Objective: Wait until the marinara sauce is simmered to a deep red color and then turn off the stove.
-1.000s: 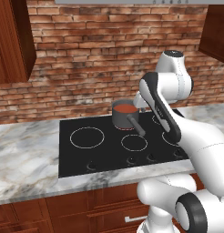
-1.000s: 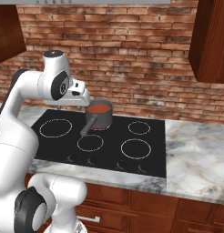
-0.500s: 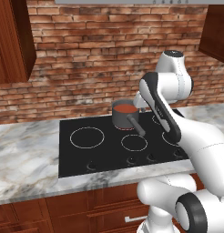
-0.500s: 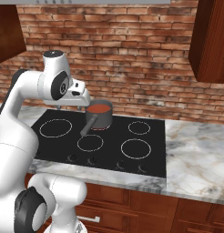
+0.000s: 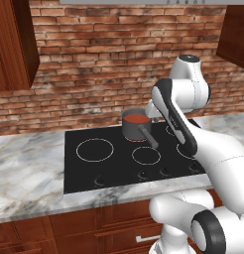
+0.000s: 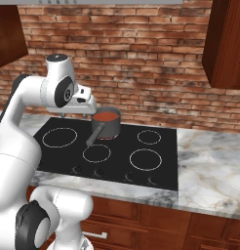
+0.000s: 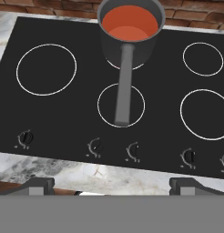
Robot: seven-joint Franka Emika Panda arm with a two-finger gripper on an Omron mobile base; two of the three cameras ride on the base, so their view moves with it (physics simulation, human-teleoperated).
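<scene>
While the gripper (image 7: pixel 112 184) hangs above the front edge of the stove (image 7: pixel 63 118), its jaws are spread wide and hold nothing, exactly as a second ago. Nothing has shifted. The saucepan (image 7: pixel 130 34) sits on the rear middle burner, handle pointing toward the knobs (image 7: pixel 96 146), and the marinara sauce (image 7: pixel 129 23) inside looks orange-red.
</scene>
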